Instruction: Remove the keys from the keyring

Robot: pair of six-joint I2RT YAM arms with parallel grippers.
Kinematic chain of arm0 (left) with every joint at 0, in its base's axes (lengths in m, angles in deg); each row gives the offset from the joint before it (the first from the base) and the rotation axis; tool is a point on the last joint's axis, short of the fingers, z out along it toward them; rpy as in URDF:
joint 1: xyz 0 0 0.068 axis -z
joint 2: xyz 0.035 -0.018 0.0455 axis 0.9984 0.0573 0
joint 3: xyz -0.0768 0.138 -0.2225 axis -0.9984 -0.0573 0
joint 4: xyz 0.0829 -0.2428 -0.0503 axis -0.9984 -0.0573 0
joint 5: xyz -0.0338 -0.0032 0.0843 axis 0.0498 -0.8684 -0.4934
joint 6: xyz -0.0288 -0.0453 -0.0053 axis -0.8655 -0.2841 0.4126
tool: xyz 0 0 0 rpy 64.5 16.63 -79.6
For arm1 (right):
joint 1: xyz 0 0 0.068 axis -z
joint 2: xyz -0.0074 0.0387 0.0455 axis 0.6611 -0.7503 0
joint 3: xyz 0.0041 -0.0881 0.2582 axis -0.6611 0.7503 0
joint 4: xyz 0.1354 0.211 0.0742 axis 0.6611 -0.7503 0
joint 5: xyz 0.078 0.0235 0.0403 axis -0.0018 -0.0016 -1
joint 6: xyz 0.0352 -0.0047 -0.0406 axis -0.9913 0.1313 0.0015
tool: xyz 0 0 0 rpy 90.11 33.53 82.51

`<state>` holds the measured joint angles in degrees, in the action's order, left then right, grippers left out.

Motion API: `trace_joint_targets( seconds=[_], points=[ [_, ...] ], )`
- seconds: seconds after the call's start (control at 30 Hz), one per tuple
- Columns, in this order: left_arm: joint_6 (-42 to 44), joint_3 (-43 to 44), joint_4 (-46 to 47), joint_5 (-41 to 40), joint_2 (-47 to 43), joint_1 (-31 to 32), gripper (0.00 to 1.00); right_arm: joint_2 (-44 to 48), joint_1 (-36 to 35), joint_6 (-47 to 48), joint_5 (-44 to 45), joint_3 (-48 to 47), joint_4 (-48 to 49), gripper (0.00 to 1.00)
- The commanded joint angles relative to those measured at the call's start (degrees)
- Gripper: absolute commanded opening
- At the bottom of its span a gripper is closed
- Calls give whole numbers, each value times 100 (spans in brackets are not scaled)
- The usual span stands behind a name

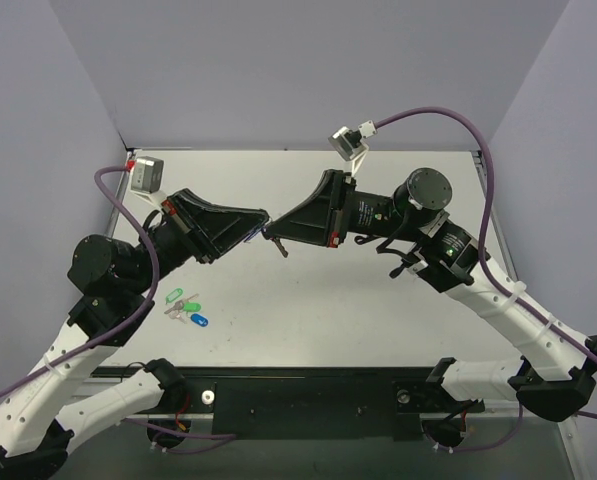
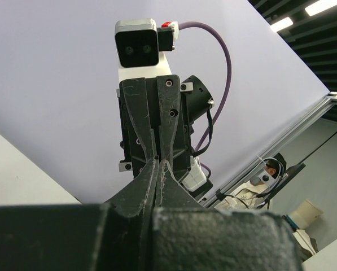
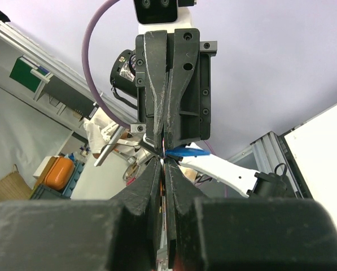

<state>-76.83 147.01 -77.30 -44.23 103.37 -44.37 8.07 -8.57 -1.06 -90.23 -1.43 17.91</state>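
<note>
Above mid-counter, my tools meet tip to tip, both pressed together. My right tool seems to pinch the keyring (image 3: 185,152); whether my left tool clamps anything I cannot tell. Just below hangs the key (image 1: 281,249), long axis downward, nearer my right.

Lilac walls (image 1: 278,70) around white tabletop (image 1: 358,320); aluminium frame rail (image 2: 303,121); ceiling strip lights (image 2: 320,7) beyond.

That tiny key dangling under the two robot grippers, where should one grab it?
Probably its free lower end, coming from underneath. The key dangles slanted just below where the left gripper and right gripper meet tip to tip, both shut, the right one seemingly on the keyring, so its top is crowded and only the hanging end looks clear.
</note>
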Motion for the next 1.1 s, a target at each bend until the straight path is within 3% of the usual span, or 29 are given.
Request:
trace_joint_targets(
  seconds=[0.0,0.43,1.07],
  points=[
    [179,300,-49,574,194,19,0,-10,-6,15,69,-175,501,0],
    [838,1250,-1349,1480,713,19,0,43,-23,-38,25,-43,545,0],
    [1260,1804,-2062,2016,1082,19,0,96,-32,-12,-185,72,404,0]
  ],
)
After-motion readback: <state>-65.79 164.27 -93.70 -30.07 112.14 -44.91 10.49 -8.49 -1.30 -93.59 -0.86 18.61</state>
